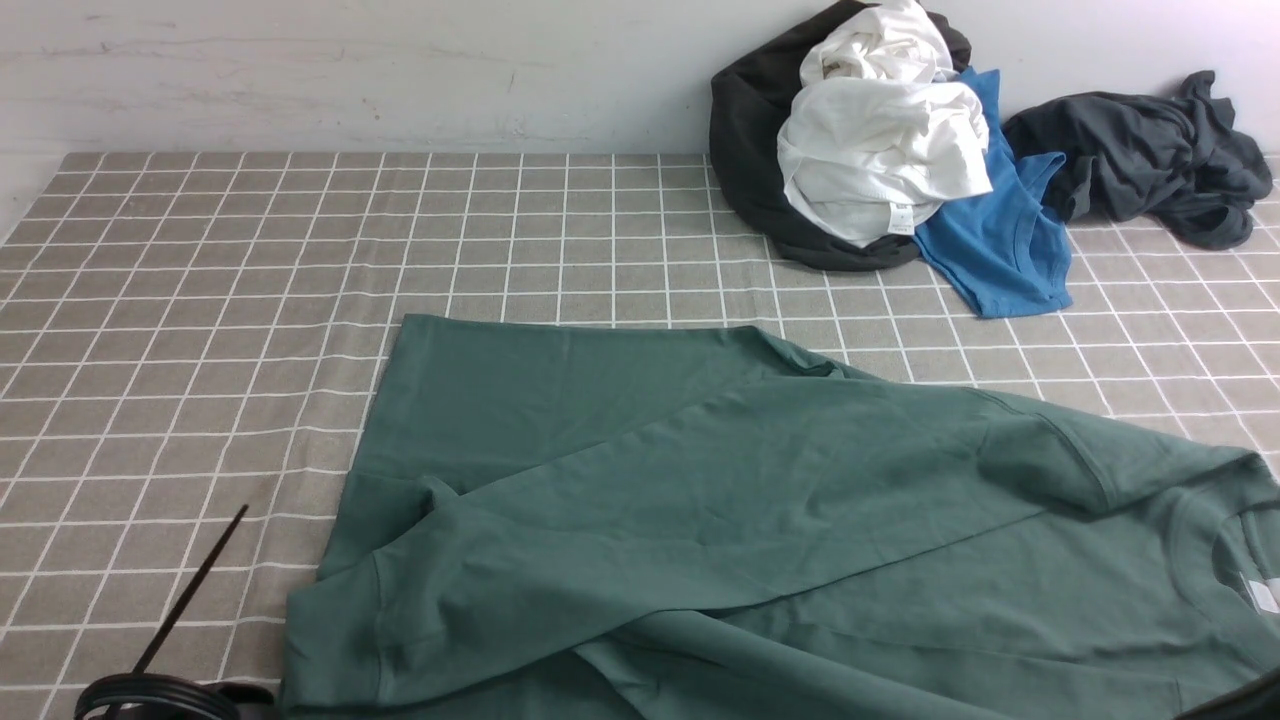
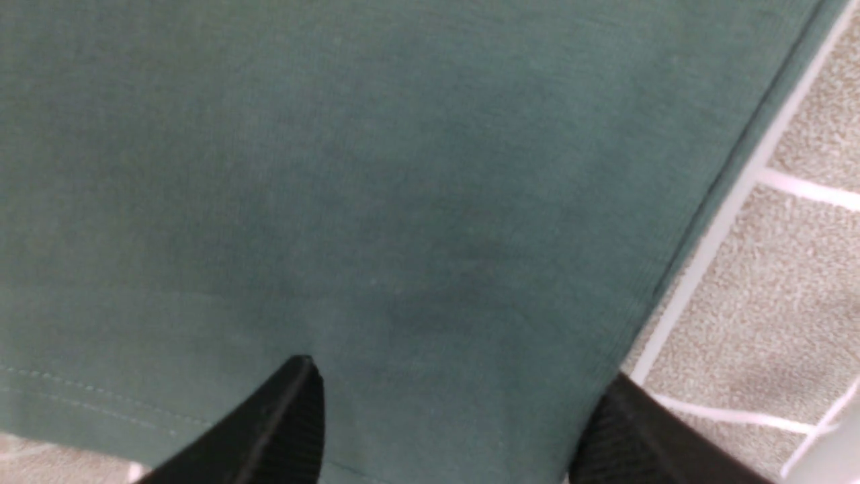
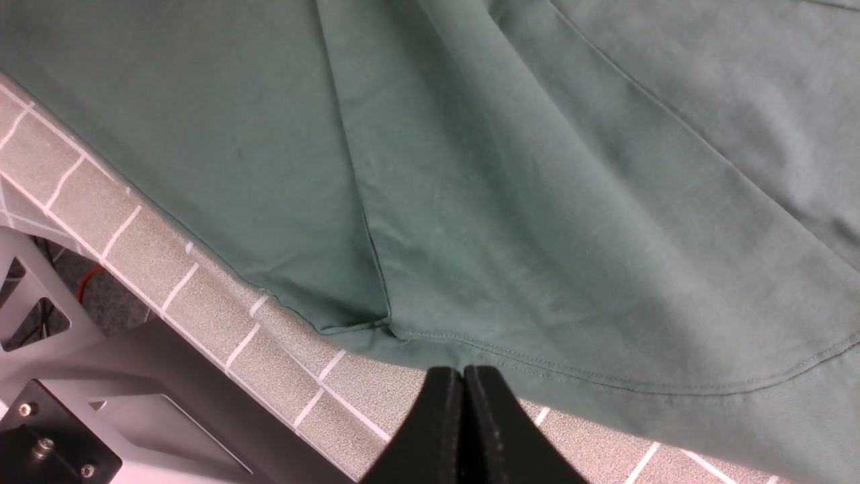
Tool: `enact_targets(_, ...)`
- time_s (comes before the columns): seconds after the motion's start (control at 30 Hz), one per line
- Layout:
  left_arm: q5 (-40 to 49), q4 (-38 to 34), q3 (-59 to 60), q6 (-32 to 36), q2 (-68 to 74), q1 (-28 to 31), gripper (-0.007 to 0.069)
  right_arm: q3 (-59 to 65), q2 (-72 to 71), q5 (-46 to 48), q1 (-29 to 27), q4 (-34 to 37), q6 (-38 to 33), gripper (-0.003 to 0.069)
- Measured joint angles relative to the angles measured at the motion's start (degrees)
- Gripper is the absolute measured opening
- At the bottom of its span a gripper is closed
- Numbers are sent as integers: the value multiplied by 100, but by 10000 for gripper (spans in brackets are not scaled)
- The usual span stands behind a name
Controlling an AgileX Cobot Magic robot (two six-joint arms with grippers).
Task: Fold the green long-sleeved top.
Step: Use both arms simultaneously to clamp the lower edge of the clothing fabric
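The left gripper (image 2: pixel 460 410) is shown wide open over a hem corner of the green long-sleeved top (image 1: pixel 700 520), with nothing gripped. The top is spread and creased along the near edge of the tabletop (image 1: pixel 200 300), from the middle to the near right corner, with one sleeve laid across its body and the neck at the right. The right gripper (image 3: pixel 463 380) is held fully closed well above the hem, and no cloth is seen between its tips. At the far right corner, a heap of dark, white and blue clothes (image 1: pixel 880 160) is piled.
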Motion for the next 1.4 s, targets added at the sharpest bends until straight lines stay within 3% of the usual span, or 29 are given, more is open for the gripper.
enact_targets(0.2,334,-128,-246,0,0,0,445,0,0,0,0,0,0,-14)
enact_targets(0.73,-24,-81,-163,-5,415,0,434,0,0,0,0,-5,0,-14)
enact_targets(0.87,63,-138,-227,-178,446,-4,353,0,0,0,0,-5,-2,-14)
enact_targets(1.0,94,1,-358,-389,455,-10,115,0,0,0,0,-13,-2,-14)
enact_targets(1.07,115,46,-426,-403,441,-10,41,0,0,0,0,-40,-13,-14)
enact_targets(1.33,787,19,-533,-561,-137,-10,9,0,0,0,22,-129,-747,15)
enact_targets(1.4,1069,-68,-533,-567,-579,-10,9,109,0,0,176,-148,-1211,82)
